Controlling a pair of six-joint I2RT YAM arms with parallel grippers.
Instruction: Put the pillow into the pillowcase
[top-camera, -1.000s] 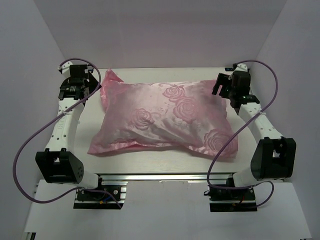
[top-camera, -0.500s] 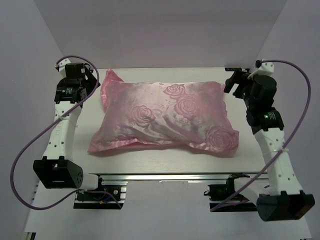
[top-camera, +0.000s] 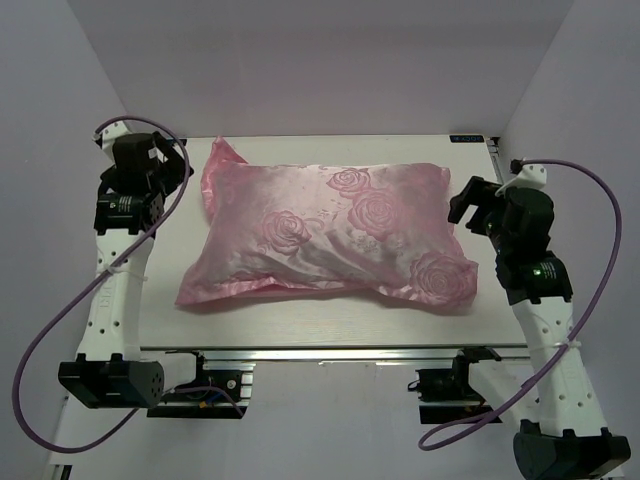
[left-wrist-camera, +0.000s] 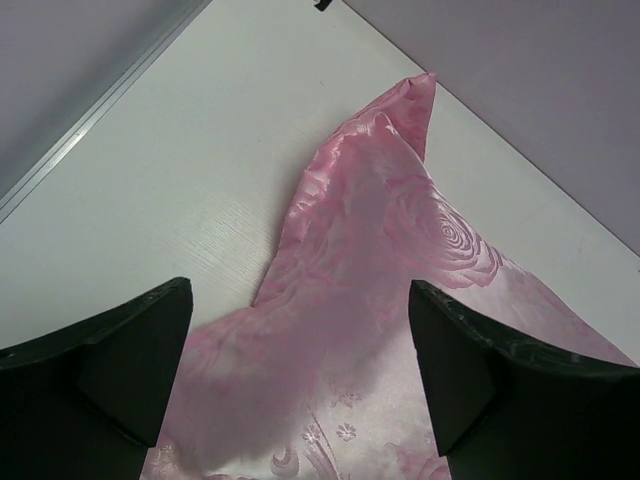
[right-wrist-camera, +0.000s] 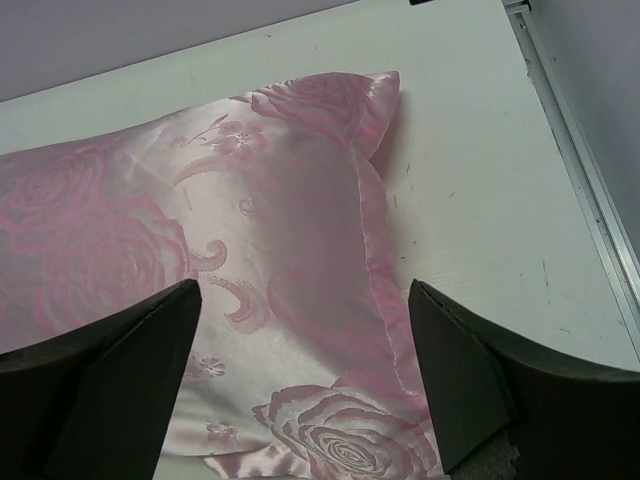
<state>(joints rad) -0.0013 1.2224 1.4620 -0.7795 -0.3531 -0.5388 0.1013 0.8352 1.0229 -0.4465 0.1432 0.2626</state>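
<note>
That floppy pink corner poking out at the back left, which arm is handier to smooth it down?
Probably left: the left hand, open, is right by that loose corner of the pillowcase; the right hand is at the opposite end.

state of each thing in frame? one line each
pillowcase: lying on the table, plump and filled out, satin rose face up, far-left corner limp, ungripped.
pillow: no white showing; likely inside the pillowcase.
left gripper: jaws open, empty, clear of the pillowcase.
right gripper: jaws open, empty, clear of the pillowcase.
</note>
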